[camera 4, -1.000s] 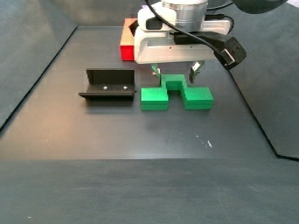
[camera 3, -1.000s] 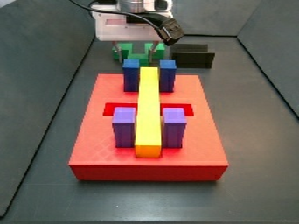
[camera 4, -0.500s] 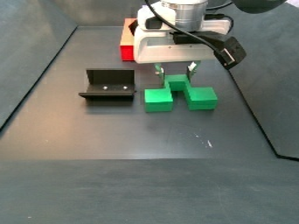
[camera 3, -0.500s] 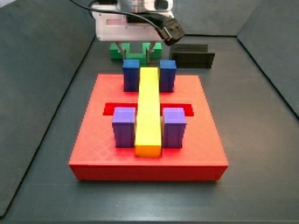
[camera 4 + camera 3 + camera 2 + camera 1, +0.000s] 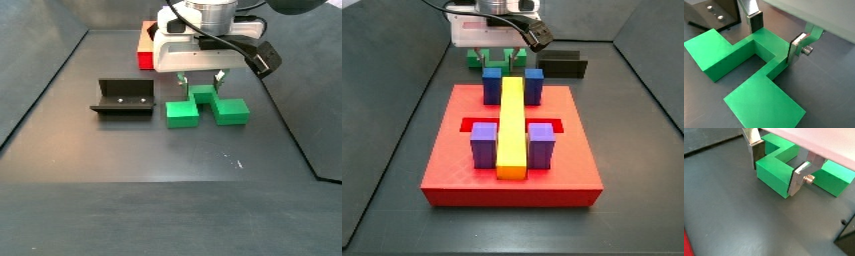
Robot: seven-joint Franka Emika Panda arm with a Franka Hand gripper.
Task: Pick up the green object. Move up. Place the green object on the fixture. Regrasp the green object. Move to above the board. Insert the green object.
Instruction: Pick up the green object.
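Note:
The green object (image 5: 183, 113) lies on the dark floor beside the fixture (image 5: 123, 100). It also shows in both wrist views (image 5: 774, 175) (image 5: 757, 90) and behind the board in a side view (image 5: 513, 58). My gripper (image 5: 202, 82) is low over it. In both wrist views the gripper (image 5: 777, 165) (image 5: 774, 36) has its two pads pressed on opposite sides of the piece's middle bar. The piece rests on the floor. The fixture also shows in a wrist view (image 5: 714, 12) and a side view (image 5: 567, 66).
The red board (image 5: 462, 160) stands nearer the camera, with two blue posts (image 5: 493, 80), two purple posts (image 5: 484, 145) and a long yellow bar (image 5: 512, 125) on it. In a side view its end (image 5: 144, 45) shows behind the gripper. Dark walls border the floor.
The green object has shifted slightly sideways between the fingers since a second ago; the gripper stays low over it. The gripper has closed on it since a second ago.

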